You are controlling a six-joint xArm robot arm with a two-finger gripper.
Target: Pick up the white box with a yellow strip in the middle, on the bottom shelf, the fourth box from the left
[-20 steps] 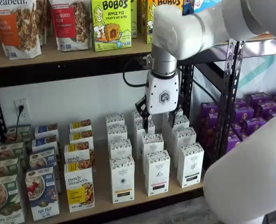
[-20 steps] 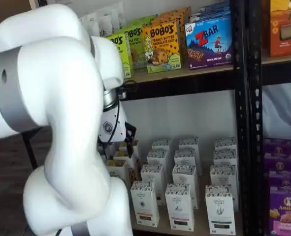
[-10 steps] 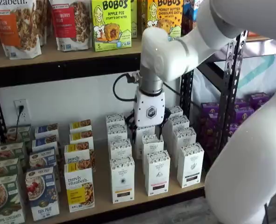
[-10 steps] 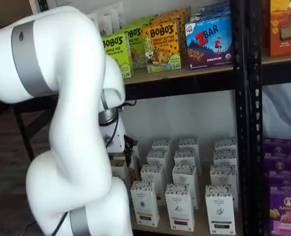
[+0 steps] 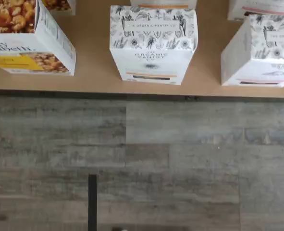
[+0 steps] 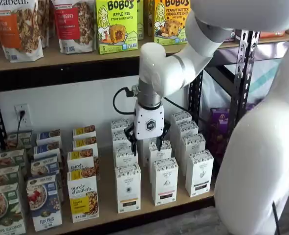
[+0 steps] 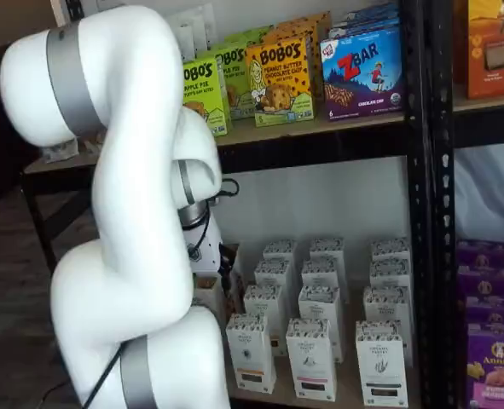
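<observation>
The white box [image 6: 128, 188] stands at the front of the bottom shelf [image 6: 151, 207], with a thin yellow-orange strip low on its face. It also shows in a shelf view [image 7: 252, 351], and the wrist view looks down on its speckled top [image 5: 154, 42]. My gripper [image 6: 146, 139] hangs from the white arm above the boxes behind the front row, a little back and to the right of the white box. Its two black fingers stand apart with nothing between them, so it is open. In the other shelf view the arm hides most of the gripper.
A purely elizabeth box [image 6: 83, 196] stands just left of the white box, and a like white carton with a pink strip [image 6: 165, 181] stands just right. More white cartons fill the rows behind. A black upright [image 6: 195, 98] and purple boxes [image 7: 495, 358] lie to the right. Grey plank floor [image 5: 142, 159] lies before the shelf.
The arm has swung left and lower. The gripper went from above the right-hand columns of white cartons to above those just behind the white box. The fingers stayed apart.
</observation>
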